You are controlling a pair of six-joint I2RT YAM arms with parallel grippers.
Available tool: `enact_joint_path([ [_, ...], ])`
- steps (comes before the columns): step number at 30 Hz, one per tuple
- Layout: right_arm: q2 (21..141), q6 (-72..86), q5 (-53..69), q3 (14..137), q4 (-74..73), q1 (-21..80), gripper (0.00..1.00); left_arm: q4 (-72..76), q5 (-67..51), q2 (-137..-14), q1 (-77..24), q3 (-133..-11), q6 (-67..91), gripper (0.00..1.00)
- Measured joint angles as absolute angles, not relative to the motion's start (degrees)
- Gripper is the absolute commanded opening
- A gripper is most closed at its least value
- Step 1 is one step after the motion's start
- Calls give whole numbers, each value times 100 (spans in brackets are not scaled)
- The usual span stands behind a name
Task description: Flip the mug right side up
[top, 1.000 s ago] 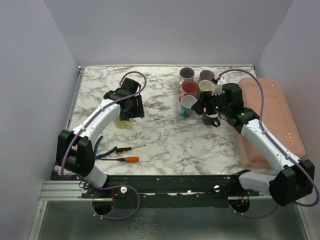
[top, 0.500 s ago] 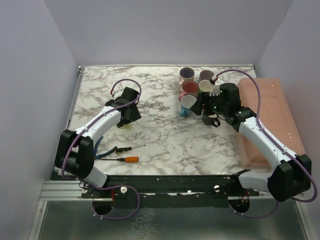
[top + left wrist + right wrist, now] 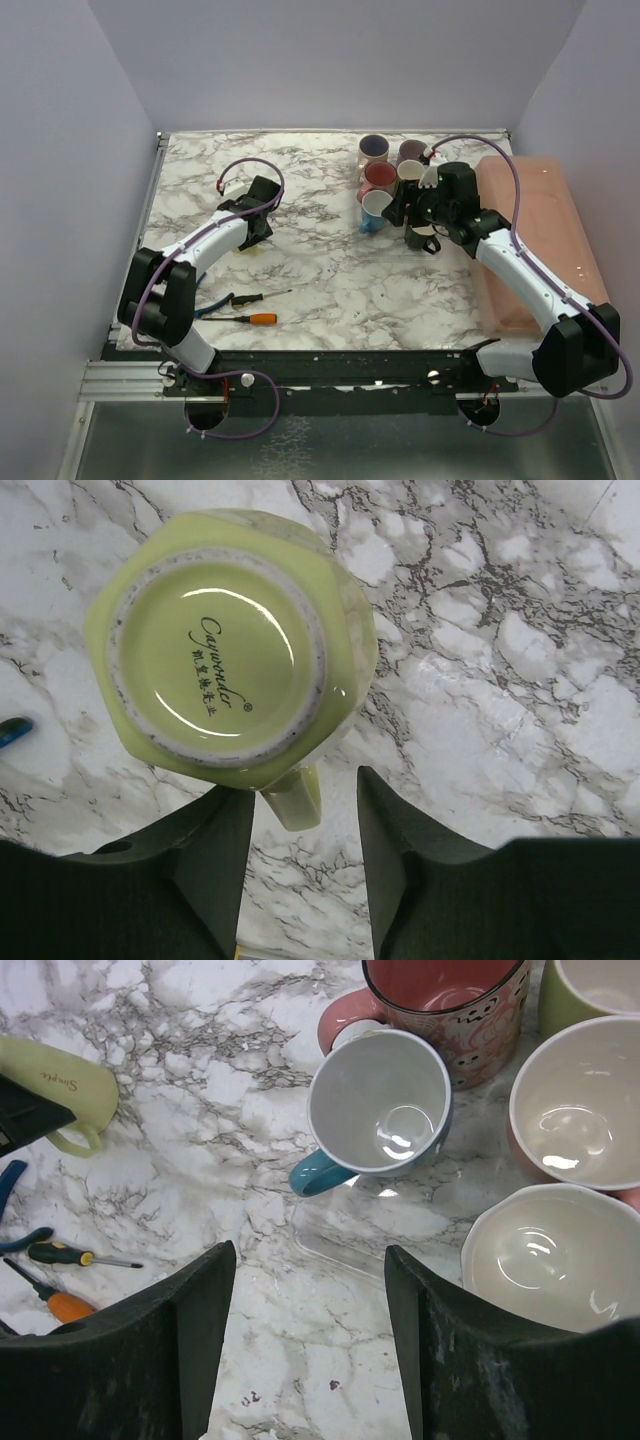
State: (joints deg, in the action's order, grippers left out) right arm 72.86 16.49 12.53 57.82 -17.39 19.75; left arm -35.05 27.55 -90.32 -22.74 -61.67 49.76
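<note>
The mug (image 3: 225, 660), pale yellow-green, stood upside down on the marble table (image 3: 330, 280), on its left half, with its printed base facing up and its handle pointing toward the wrist camera. The left gripper (image 3: 303, 825) hung right over it with its fingers (image 3: 215, 840) spread apart. The handle sat in the gap between them, and nothing was clamped. The right wrist view showed the same mug at its far left edge. The right gripper (image 3: 305, 1290) was also spread wide and held nothing, hovering above a cluster of upright cups at the back right, among them a blue cup (image 3: 375, 1110) and a pink cup (image 3: 440, 1000). Two screwdrivers (image 3: 250, 308) lay near the front left edge.
</note>
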Motion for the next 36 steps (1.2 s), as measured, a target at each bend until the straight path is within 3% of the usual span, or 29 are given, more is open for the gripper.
enact_joint_path([
  [15, 7627, 1643, 1157, 6095, -1828, 1975, 64, -3474, 2768, -9445, -2067, -6292, 4661, 31],
  [17, 7644, 1643, 1157, 6108, -1831, 1975, 64, -3461, 2766, -9476, -2016, -6313, 4637, 24],
  [20, 7662, 1643, 1155, 6136, -1835, 1975, 64, -3454, 2766, -9502, -1953, -6326, 4604, 0],
  [36, 7644, 1695, 1157, 6160, -1712, 1975, 68, -3225, 2102, -9354, -1806, -6431, 3894, 0],
])
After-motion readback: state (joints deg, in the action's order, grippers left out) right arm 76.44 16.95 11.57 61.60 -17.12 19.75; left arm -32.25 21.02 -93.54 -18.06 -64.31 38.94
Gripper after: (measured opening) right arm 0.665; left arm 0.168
